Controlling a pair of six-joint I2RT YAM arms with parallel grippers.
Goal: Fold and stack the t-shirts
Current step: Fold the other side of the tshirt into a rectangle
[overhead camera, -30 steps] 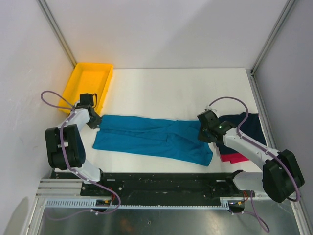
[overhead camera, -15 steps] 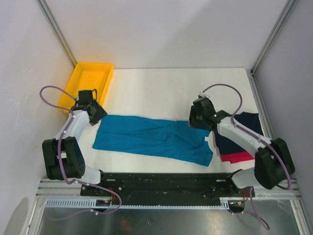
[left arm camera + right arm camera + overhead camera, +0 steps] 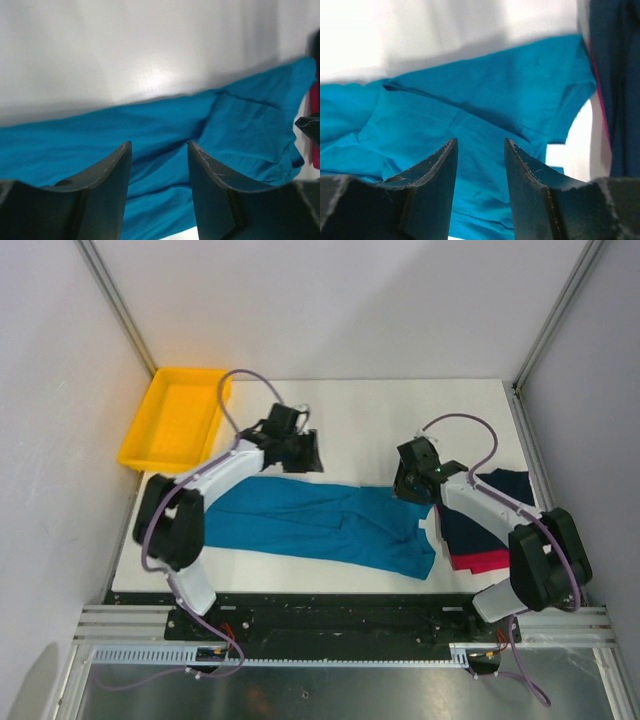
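The teal-blue t-shirt [image 3: 320,523] lies folded lengthwise across the front of the white table; it also shows in the left wrist view [image 3: 150,130] and the right wrist view [image 3: 480,110]. The dark navy t-shirt [image 3: 500,502] lies at the right over the red-pink t-shirt [image 3: 487,562]. My left gripper [image 3: 312,455] is open and empty, just beyond the teal shirt's far edge near its middle. My right gripper [image 3: 400,486] is open and empty above the shirt's right end.
A yellow plastic tray [image 3: 178,418] stands at the far left corner of the table. White walls and metal frame posts close in the table on three sides. The black rail with the arm bases runs along the near edge.
My left gripper has swung from the shirt's left end, near the tray, rightwards to the far edge near the shirt's middle. My right gripper has barely moved since half a second ago.
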